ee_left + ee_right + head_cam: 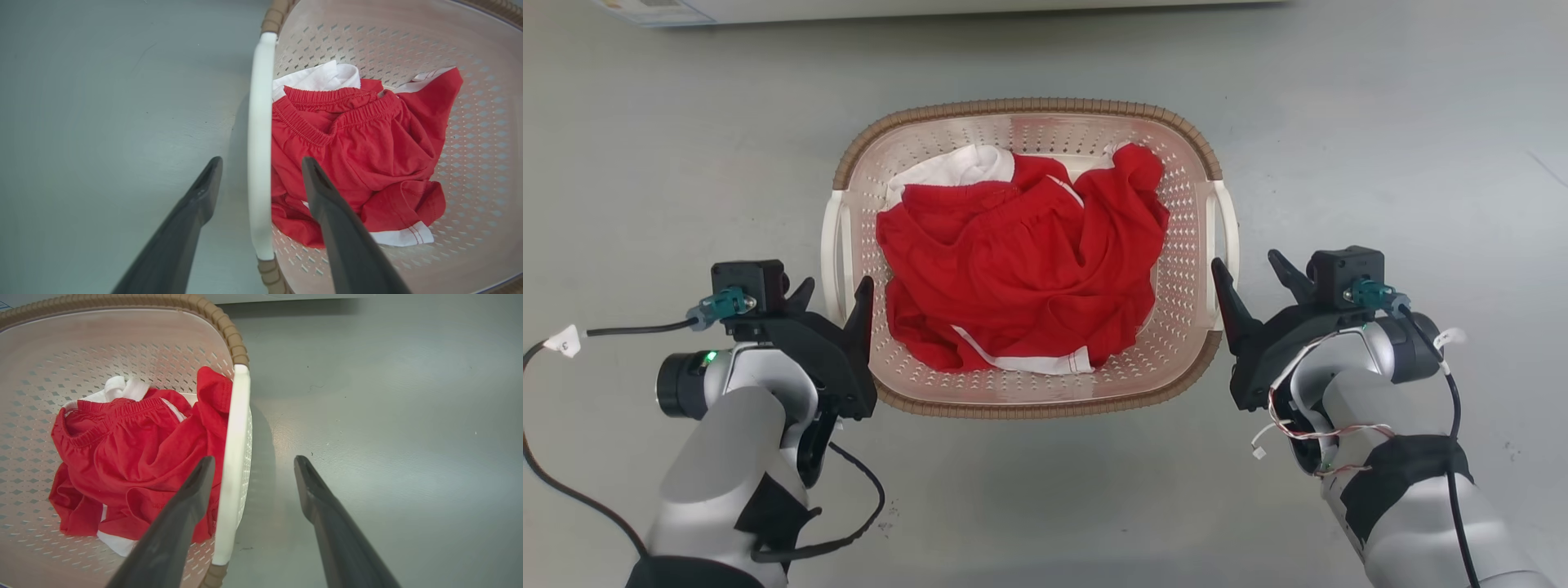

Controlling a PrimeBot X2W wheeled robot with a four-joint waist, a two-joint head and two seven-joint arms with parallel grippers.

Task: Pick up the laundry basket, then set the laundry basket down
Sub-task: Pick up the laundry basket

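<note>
Resting on the smooth grey floor [1339,122], between both arms: rounded cream perforated plastic laundry basket [1029,106] with brown woven-look rim, holding crumpled red-and-white cloth [1021,269]. Astride its white left handle [829,245], fingers spread apart, clamping nothing: left gripper [836,286]. Likewise parted, straddling the white right handle [1230,229]: right gripper [1245,261].

A crumpled red fabric garment [1021,269] with a gathered elastic waistband and white-trimmed hems lies heaped in the laundry basket [1029,106], covering most of its bottom. A white cloth [956,167] peeks out from under it at the far left corner. All around is a smooth grey floor [686,147] with a few dark specks. A white flat-fronted unit [931,6] runs along the floor's far edge.
</note>
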